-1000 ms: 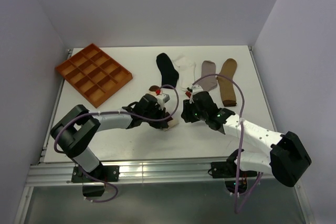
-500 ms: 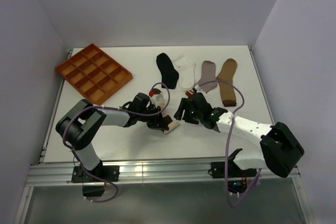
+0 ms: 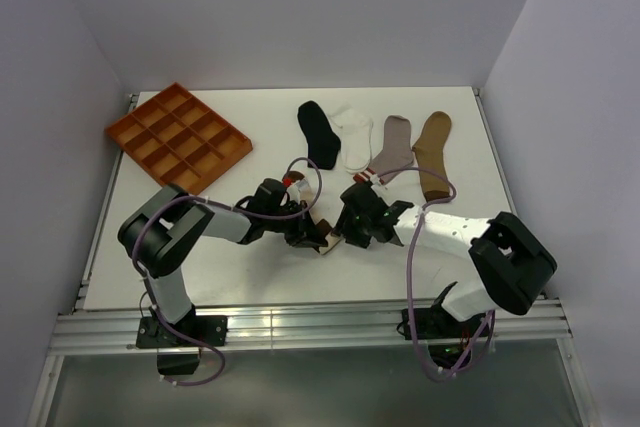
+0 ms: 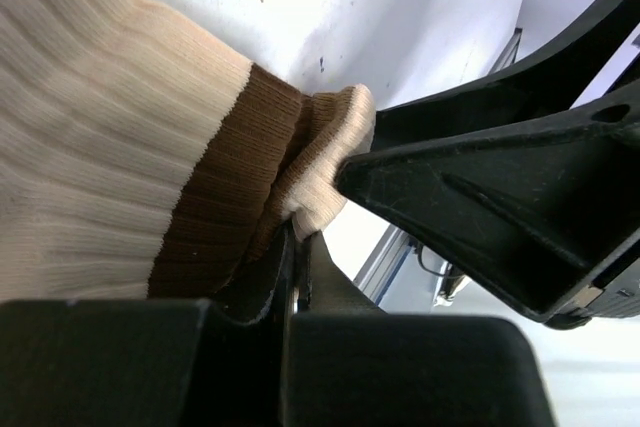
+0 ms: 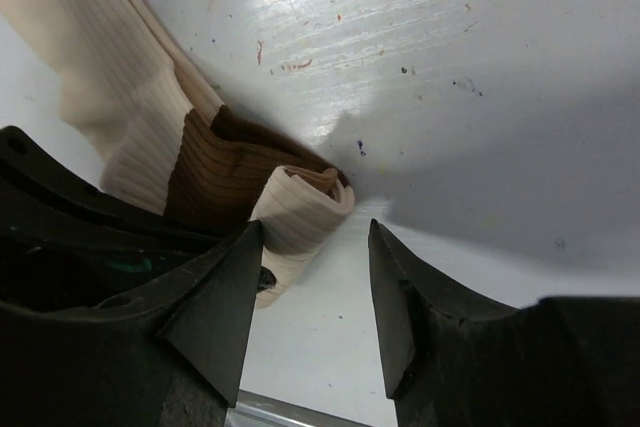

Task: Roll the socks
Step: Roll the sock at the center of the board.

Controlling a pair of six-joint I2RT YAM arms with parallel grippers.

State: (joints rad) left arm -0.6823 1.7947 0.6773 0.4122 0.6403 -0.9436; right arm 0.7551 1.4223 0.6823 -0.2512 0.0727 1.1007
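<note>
The cream sock with brown bands [image 4: 120, 147] lies on the table between both arms, one end wound into a small roll [image 5: 300, 209]. My left gripper [image 4: 298, 247] is shut on the edge of that rolled end; in the top view it [image 3: 308, 233] sits low on the table. My right gripper [image 5: 315, 237] is open, with the roll just beyond its left finger and nothing held. Its black fingers [image 4: 480, 177] press close to the roll in the left wrist view. The black sock [image 3: 318, 134], white sock [image 3: 353, 137], grey sock [image 3: 394, 144] and tan sock [image 3: 433, 154] lie flat in a row behind.
An orange compartment tray [image 3: 178, 140] sits at the back left of the white table [image 3: 250, 277]. The table's near edge and metal rail run just in front of the grippers. Cables loop over both wrists.
My right gripper has moved left and down to the sock's rolled end, opening on the way. The left gripper has slid slightly to the right, keeping its hold on the sock.
</note>
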